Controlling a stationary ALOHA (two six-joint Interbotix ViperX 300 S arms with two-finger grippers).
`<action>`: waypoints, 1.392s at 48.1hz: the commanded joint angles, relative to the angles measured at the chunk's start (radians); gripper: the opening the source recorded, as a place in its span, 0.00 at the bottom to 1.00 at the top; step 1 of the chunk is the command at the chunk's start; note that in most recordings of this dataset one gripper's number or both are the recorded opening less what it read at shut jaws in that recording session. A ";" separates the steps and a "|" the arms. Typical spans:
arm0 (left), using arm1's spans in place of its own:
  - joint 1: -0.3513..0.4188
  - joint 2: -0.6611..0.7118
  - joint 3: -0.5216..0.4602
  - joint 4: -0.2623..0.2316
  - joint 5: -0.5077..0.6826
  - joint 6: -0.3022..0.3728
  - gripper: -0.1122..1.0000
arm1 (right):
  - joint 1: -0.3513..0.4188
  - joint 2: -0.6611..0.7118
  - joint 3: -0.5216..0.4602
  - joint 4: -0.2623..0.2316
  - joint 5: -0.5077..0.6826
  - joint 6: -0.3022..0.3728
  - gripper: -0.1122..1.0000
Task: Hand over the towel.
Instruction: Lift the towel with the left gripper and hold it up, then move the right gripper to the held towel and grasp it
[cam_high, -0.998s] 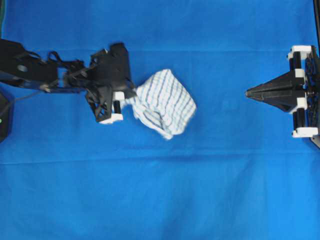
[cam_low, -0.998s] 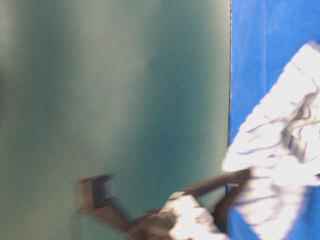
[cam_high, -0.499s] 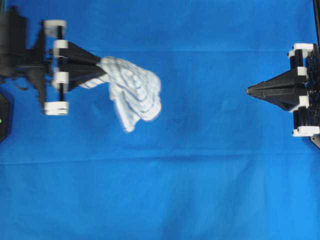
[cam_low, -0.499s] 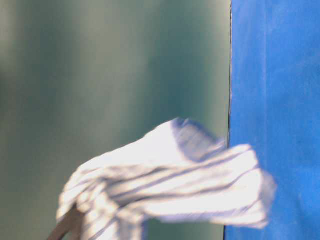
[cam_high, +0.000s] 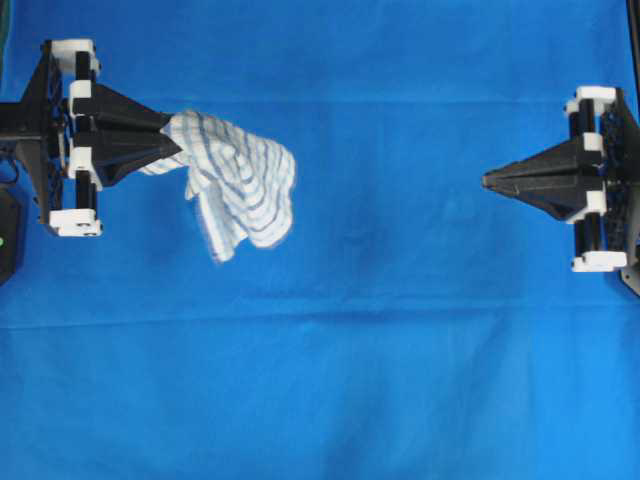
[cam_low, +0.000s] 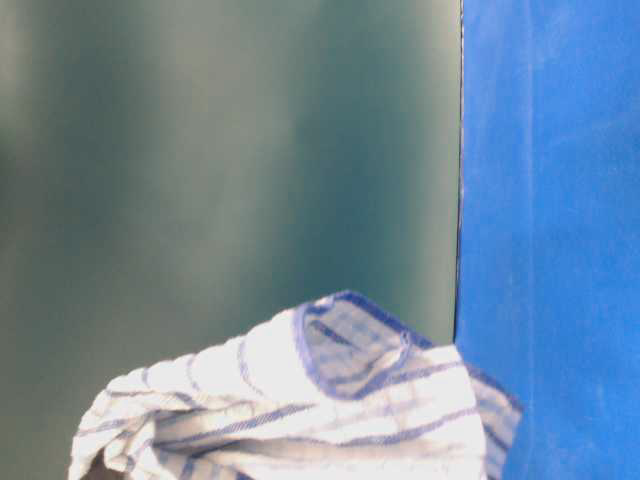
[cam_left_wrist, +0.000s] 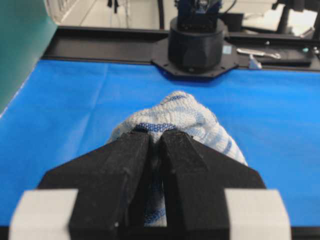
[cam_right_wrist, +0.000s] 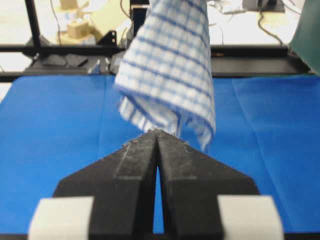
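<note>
The towel (cam_high: 238, 185), white with thin blue checks, hangs in the air from my left gripper (cam_high: 176, 149), which is shut on one bunched end at the left of the overhead view. In the left wrist view the towel (cam_left_wrist: 192, 117) is pinched between the black fingers (cam_left_wrist: 130, 165) and bulges beyond their tips. It fills the bottom of the table-level view as crumpled cloth (cam_low: 300, 410). My right gripper (cam_high: 487, 181) is shut and holds nothing, far to the right, its tips pointing left. From the right wrist view the towel (cam_right_wrist: 167, 65) hangs straight ahead beyond my right gripper (cam_right_wrist: 157, 132).
A large plain blue cloth (cam_high: 330, 380) covers the whole table. A dark green wall (cam_low: 220, 160) stands to one side in the table-level view. The other arm's black base (cam_left_wrist: 196, 42) sits at the far table edge in the left wrist view.
The left gripper has drawn back to the left with the towel, turned level and lifted it off the table. The right gripper has shifted slightly left and up.
</note>
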 joint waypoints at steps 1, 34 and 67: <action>-0.003 0.006 -0.025 0.000 -0.014 -0.002 0.12 | -0.002 0.041 -0.048 0.002 -0.054 0.003 0.10; -0.003 0.044 -0.034 0.000 -0.021 -0.012 0.12 | -0.002 0.672 -0.546 0.035 -0.135 0.026 0.75; -0.006 0.046 -0.035 0.000 -0.049 -0.011 0.12 | -0.009 0.877 -0.808 0.058 0.097 0.014 0.56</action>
